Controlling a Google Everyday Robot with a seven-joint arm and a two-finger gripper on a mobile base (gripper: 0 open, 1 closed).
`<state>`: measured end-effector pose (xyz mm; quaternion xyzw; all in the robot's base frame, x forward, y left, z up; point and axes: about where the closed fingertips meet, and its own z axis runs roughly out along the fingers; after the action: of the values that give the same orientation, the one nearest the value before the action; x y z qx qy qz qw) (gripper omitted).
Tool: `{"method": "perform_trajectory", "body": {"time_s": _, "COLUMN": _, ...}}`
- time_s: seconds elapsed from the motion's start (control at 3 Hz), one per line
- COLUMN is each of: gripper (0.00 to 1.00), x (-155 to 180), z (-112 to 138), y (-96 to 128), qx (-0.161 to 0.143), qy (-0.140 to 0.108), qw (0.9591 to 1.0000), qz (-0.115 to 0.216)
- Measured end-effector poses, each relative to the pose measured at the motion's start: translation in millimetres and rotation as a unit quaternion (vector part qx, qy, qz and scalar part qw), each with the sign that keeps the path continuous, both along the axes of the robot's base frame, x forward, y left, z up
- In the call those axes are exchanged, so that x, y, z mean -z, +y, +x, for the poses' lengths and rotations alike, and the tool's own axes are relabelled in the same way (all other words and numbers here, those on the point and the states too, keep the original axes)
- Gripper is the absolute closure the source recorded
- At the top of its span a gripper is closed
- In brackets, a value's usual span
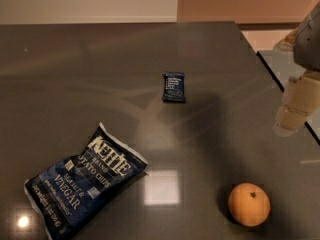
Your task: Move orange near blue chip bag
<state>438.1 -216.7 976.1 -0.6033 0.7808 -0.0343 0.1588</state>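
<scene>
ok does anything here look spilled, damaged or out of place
Nothing stands out. The blue chip bag lies crinkled and at a slant, with nothing spilled; the orange sits whole, well apart from it; the gripper hangs at the right edge.

My single camera sits high and looks steeply down across the dark table (100, 69) toward its far edge and the wall (90, 1). The blue chip bag (82, 184) lies lower left and the orange (249, 204) lower right. My gripper (292, 114) hangs at the right edge.
</scene>
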Motion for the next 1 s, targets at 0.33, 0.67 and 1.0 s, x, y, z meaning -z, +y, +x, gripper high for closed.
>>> {"method": "perform_trajectory", "body": {"time_s": 0.33, "gripper": 0.00, "x": 0.0, "z": 0.0, "y": 0.0, "qx": 0.000, "qy": 0.000, "qw": 1.0000, "qz": 0.000}}
{"method": "perform_trajectory", "body": {"time_s": 0.67, "gripper": 0.00, "x": -0.8, "z": -5.0, "y": -2.4, "qx": -0.008, "qy": 0.003, "qw": 0.9999, "qz": 0.006}}
{"method": "perform_trajectory", "body": {"time_s": 1.0, "gripper": 0.00, "x": 3.4, "z": -21.2, "y": 0.1, "qx": -0.036, "qy": 0.010, "qw": 0.9991, "qz": 0.019}}
